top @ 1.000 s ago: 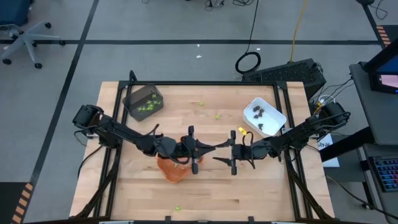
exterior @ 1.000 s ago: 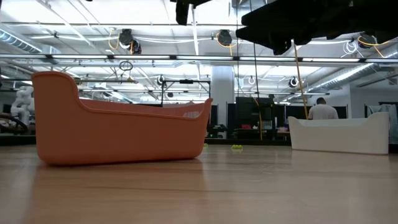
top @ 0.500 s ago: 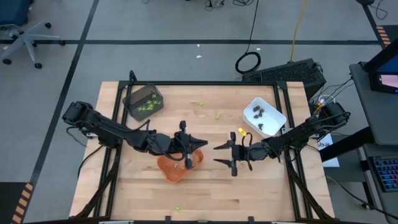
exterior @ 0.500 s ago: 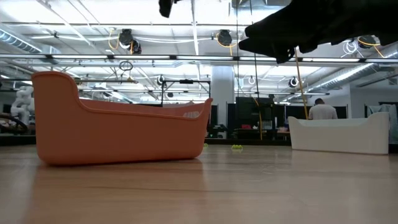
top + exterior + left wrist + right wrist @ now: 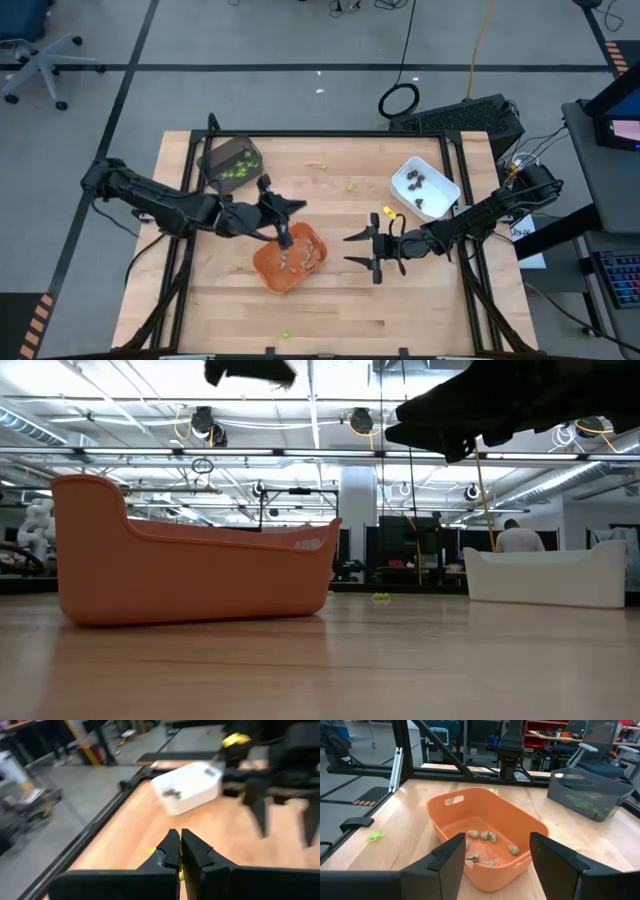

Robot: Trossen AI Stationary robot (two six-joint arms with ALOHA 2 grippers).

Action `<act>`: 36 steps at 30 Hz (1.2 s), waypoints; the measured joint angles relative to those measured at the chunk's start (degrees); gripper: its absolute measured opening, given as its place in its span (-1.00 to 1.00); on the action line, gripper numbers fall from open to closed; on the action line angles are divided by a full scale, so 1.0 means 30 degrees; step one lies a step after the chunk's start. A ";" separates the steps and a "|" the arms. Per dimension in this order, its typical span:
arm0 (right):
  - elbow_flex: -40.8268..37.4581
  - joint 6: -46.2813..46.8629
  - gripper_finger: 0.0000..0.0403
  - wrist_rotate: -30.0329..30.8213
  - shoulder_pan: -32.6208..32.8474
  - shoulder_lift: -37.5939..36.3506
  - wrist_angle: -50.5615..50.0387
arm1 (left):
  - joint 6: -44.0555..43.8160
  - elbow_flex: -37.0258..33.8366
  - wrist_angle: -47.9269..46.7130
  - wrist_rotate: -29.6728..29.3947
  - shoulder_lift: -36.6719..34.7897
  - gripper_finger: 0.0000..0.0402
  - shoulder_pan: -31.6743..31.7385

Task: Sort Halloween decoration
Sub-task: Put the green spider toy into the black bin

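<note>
The orange tray (image 5: pixel 290 258) holds several tan-grey pieces (image 5: pixel 487 836). The dark grey tray (image 5: pixel 231 163) holds lime-green pieces. The white tray (image 5: pixel 424 187) holds dark brown pieces. Loose green pieces lie on the table (image 5: pixel 350 186), (image 5: pixel 322 167), (image 5: pixel 286 335). My left gripper (image 5: pixel 179 834) is shut on a small green piece, above the orange tray's far left rim (image 5: pixel 298 206), pointing toward the white tray. My right gripper (image 5: pixel 497 855) is half open and empty, just right of the orange tray (image 5: pixel 350 250), facing it.
A black frame runs around the table's edges (image 5: pixel 330 134). A green piece (image 5: pixel 376 836) lies on the table beside the orange tray near the front edge. Bare wood lies between the orange and white trays (image 5: pixel 350 215).
My left gripper has drawn back from over the orange tray's right part toward the table's left and far edges, and has turned toward the white tray. The tan-grey pieces in the orange tray now show from above. My right gripper has kept almost still.
</note>
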 joint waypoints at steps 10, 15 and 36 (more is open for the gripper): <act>-0.0007 -0.0153 0.03 0.0007 -0.0015 0.0000 -0.0346 | -0.3458 -0.1429 -0.5816 -0.1611 -0.2750 -1.00 0.2774; -0.0007 -0.0148 0.03 0.0015 -0.0015 0.0000 -0.0341 | -0.4542 -0.2676 -0.7247 -0.1679 -0.4066 -1.00 0.4722; -0.0007 -0.0394 0.03 0.0020 -0.0022 0.0000 -0.0364 | -0.7414 -0.7669 -0.9006 0.1829 -0.5486 -1.00 1.3453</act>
